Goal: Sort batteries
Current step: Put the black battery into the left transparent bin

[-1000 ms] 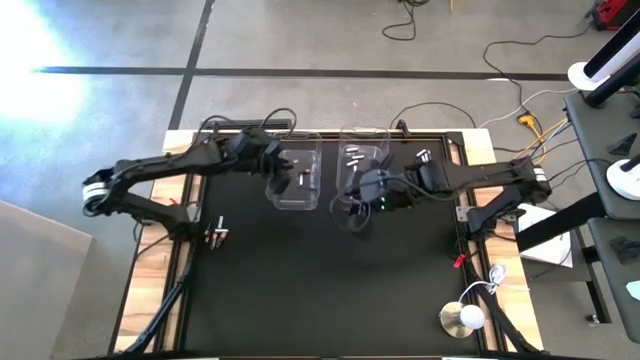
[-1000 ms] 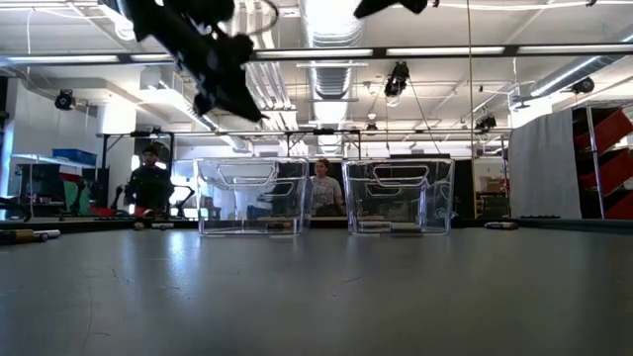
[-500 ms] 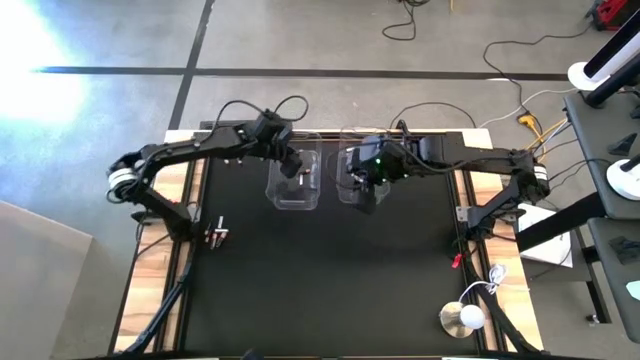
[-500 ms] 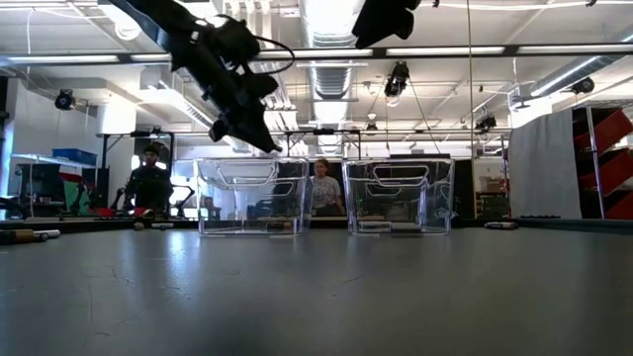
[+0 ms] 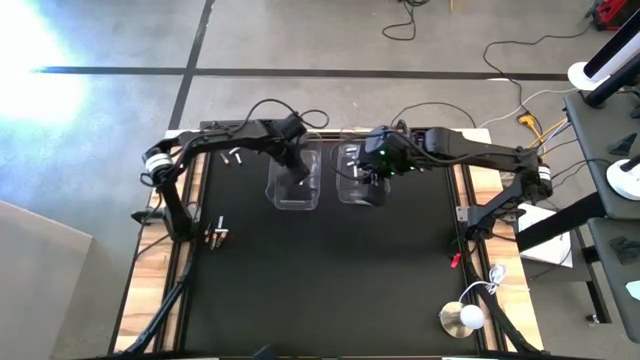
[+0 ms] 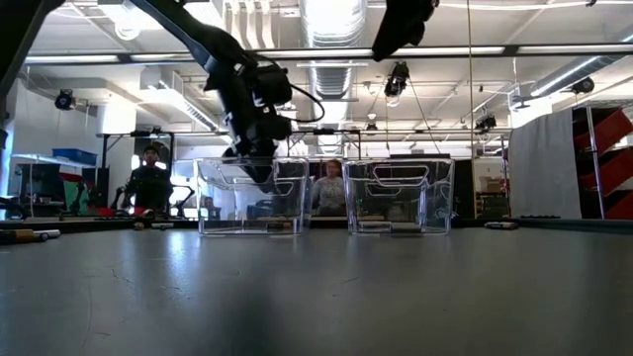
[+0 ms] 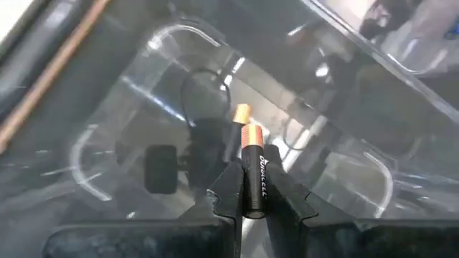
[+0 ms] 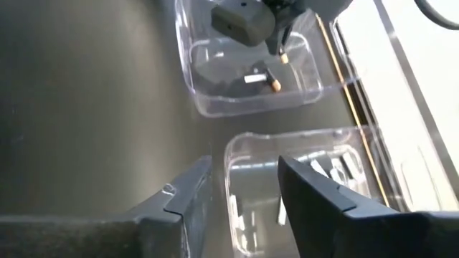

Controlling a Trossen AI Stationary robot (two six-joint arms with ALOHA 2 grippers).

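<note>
My left gripper (image 7: 252, 204) is shut on a dark battery with a copper end (image 7: 252, 168) and hangs over the left clear bin (image 5: 294, 180); in the low view its tip (image 6: 259, 170) dips just inside the bin's rim. Two batteries (image 8: 262, 79) lie on that bin's floor. My right gripper (image 8: 244, 183) is open and holds nothing. It hovers above the right clear bin (image 5: 360, 175), where several silvery batteries (image 8: 337, 168) lie. In the low view only a part of it shows at the top (image 6: 401, 25). My left gripper pinches the dark battery's upper half between its two fingers, coming from above and pointing down into the bin. The battery lies along the fingers, copper end (image 7: 252, 134) sticking out past the fingertips. It is lifted clear of the bin floor.
Loose silvery batteries (image 5: 235, 155) lie on the black mat left of the bins, and a few dark ones (image 5: 216, 235) sit near the table's left edge. A white round object (image 5: 463, 318) lies at the near right corner. People stand in the room beyond the table (image 6: 148, 183).
My left gripper has moved down over the left bin until its tip is at the bin's rim, still shut on the battery. My right gripper has moved toward the far edge, over the right bin.
</note>
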